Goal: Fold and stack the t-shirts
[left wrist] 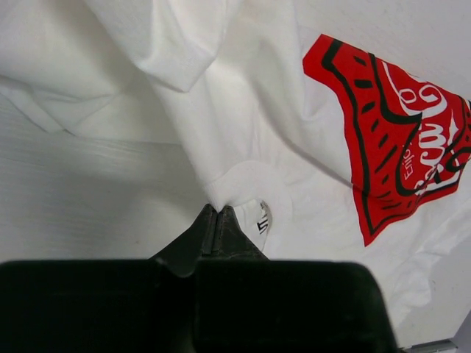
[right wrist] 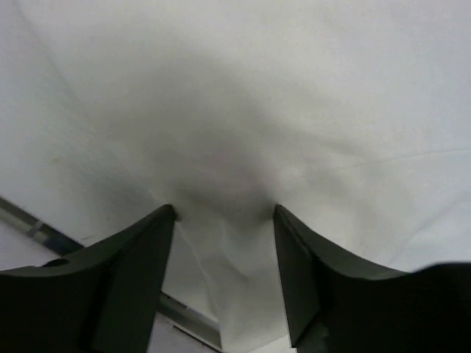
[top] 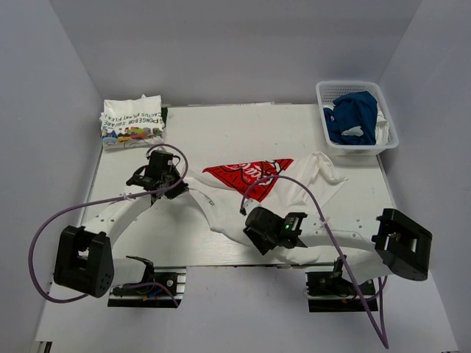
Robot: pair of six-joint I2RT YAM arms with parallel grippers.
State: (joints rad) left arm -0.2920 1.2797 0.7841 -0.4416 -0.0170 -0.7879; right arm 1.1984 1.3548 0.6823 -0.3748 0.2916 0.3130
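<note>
Claws: two.
Right claw (right wrist: 224, 213): wide open at the near edge, white cloth bunched between its fingers.
Left claw (left wrist: 218, 209): closed, pinching a fold of the Coke tee (top: 250, 173); only its wrist view shows the pinch.
Tees: three. Coke tee crumpled at centre, cartoon tee (top: 132, 121) folded far left, blue tee (top: 353, 114) in basket (top: 346, 83) far right.

Bare white bench (top: 243, 136) is open behind the crumpled white cotton tee with red Coca-Cola print (top: 235, 175). Behind-left sits a folded cartoon-print white tee (top: 132, 121); behind-right, a white plastic basket (top: 346, 84). The left end effector (left wrist: 217, 212) blocks its left edge, the right end effector (right wrist: 224, 213) its near edge.
</note>
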